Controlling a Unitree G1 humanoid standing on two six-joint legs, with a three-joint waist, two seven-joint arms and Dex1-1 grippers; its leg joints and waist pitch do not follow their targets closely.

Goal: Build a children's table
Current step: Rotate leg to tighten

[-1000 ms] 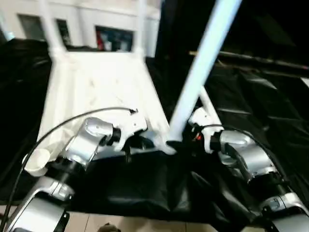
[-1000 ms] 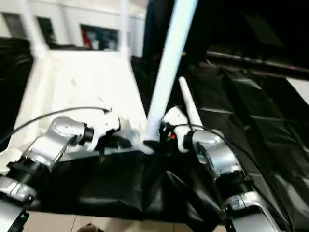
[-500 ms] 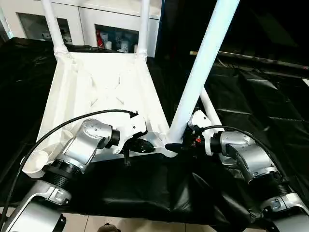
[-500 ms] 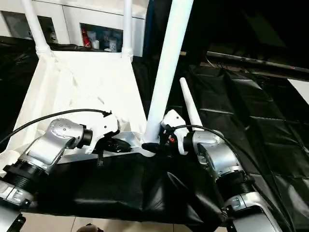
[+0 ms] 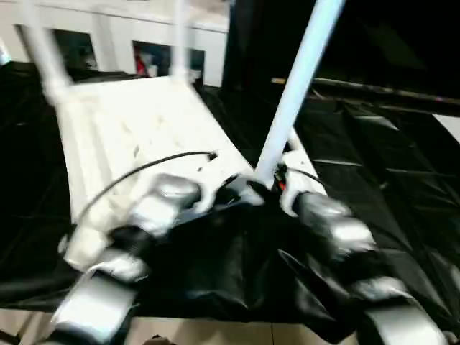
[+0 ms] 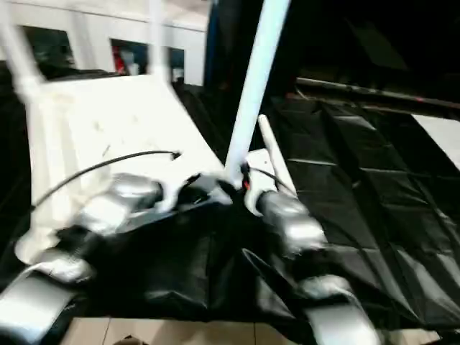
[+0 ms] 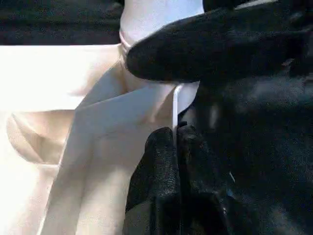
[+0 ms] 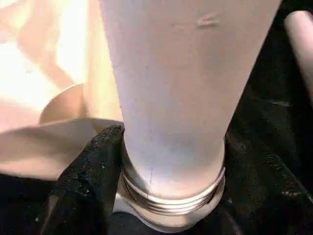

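1. The tabletop (image 5: pixel 136 136) lies upside down on the black-draped bench (image 5: pixel 374 158), sockets up so legs can go in.
2. My right gripper (image 8: pixel 161 196) has its fingers (image 8: pixel 88 181) clasped around the base of the near-right leg (image 5: pixel 295 93), right at the threaded collar, to seat it upright.
3. My left gripper (image 7: pixel 176 147) is clenched shut on the tabletop's near rim beside that socket, probably steadying it.
4. A spare leg (image 6: pixel 272 154) lies on the bench to the right.

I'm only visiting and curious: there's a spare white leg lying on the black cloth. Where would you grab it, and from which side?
Probably mid-shaft, coming from above. The loose leg lies flat on the black cloth, a smooth round tube, so jaws could straddle it crosswise. Its near end sits close to the right gripper and the standing leg.
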